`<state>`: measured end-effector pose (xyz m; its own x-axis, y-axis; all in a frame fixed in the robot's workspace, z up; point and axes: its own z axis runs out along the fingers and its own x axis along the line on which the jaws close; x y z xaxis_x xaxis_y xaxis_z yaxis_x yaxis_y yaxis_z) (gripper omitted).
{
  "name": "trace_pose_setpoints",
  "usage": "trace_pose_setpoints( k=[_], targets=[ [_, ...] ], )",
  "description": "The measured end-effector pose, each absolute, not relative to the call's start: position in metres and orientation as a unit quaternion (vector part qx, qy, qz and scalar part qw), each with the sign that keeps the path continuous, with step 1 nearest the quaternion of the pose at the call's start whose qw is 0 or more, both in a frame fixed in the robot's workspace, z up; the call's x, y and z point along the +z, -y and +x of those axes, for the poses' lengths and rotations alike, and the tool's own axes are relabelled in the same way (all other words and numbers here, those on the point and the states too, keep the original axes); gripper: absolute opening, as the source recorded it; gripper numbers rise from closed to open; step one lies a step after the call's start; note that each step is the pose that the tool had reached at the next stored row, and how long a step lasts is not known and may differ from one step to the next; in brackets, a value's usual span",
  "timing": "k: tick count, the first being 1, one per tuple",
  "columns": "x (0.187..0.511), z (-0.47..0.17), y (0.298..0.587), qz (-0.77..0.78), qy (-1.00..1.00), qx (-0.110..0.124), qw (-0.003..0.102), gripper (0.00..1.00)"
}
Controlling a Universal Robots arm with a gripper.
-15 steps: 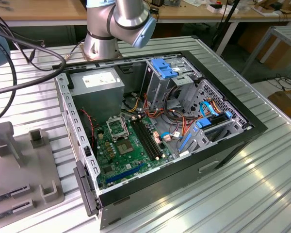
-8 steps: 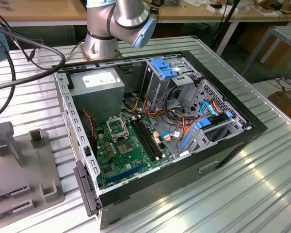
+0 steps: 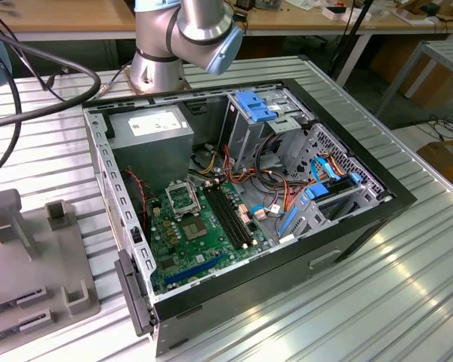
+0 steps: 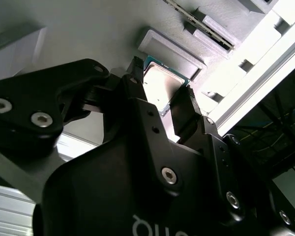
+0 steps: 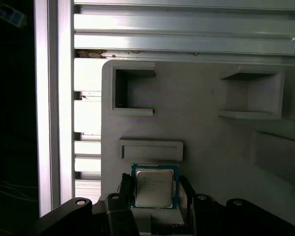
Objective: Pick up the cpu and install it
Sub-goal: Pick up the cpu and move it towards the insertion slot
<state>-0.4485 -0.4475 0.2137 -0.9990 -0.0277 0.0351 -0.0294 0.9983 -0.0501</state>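
Two black fingers (image 4: 184,105) of the gripper (image 5: 155,189) are closed in on the one cpu (image 5: 154,186) from opposite sides, their tips against its greenish rim as far as I can judge in both wrist views. The chip lies flat, metal top up, at the grey fixture tray (image 5: 211,147), just beside a low raised block (image 5: 151,149). I read this as the pick-up itself, with installing not yet begun. To do it well I would keep the squeeze light and only on the rim. I would hold the chip level, so neither corner tips out of the grip. I would bring it away square to the tray, so its edge does not catch the block next to it. Beyond that one block, the first wrist view shows two open-sided pockets, one (image 5: 132,88) nearer the tray's edge and one (image 5: 250,93) further in. Past the tray run the ribbed aluminium slats of the tabletop (image 3: 408,302). In the exterior view one open computer case (image 3: 347,241) lies on its side, close beside the tray at that view's left. Inside it I count one square black socket (image 3: 183,200) with a metal frame, standing empty, and one grey power-supply box (image 3: 155,128). There is also a bank of long black memory slots (image 3: 230,215), which I cannot number with confidence. Behind the case stands the single robot arm (image 3: 189,30).
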Motion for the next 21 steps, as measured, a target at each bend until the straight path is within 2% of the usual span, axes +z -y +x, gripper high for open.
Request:
trace_pose_setpoints(
  k=[21],
  targets=[
    [0.224, -0.448, 0.447, 0.014, 0.999, 0.025, 0.017, 0.47]
  ],
)
